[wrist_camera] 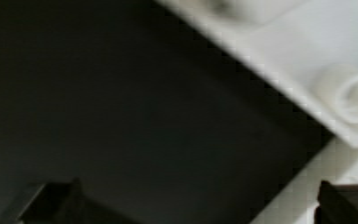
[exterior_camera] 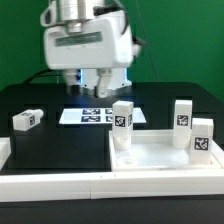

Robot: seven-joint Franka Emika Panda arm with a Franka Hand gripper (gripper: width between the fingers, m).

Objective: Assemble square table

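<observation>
The white square table top (exterior_camera: 160, 156) lies at the front on the exterior view's right. Three white tagged legs stand upright on it: one toward its back left, one at the back (exterior_camera: 183, 112), one at the right (exterior_camera: 202, 138). A fourth leg (exterior_camera: 27, 120) lies alone on the black table at the left. My gripper (exterior_camera: 100, 86) hangs open and empty above the black table, left of the top. In the wrist view the gripper (wrist_camera: 202, 206) has dark fingertips (wrist_camera: 51, 204) spread wide over black table. A white part with a round hole (wrist_camera: 357, 96) shows at one side.
The marker board (exterior_camera: 88, 116) lies flat on the table behind the gripper. Long white border bars run along the front edge (exterior_camera: 60, 184) and at the left (exterior_camera: 3, 152). A green wall stands behind.
</observation>
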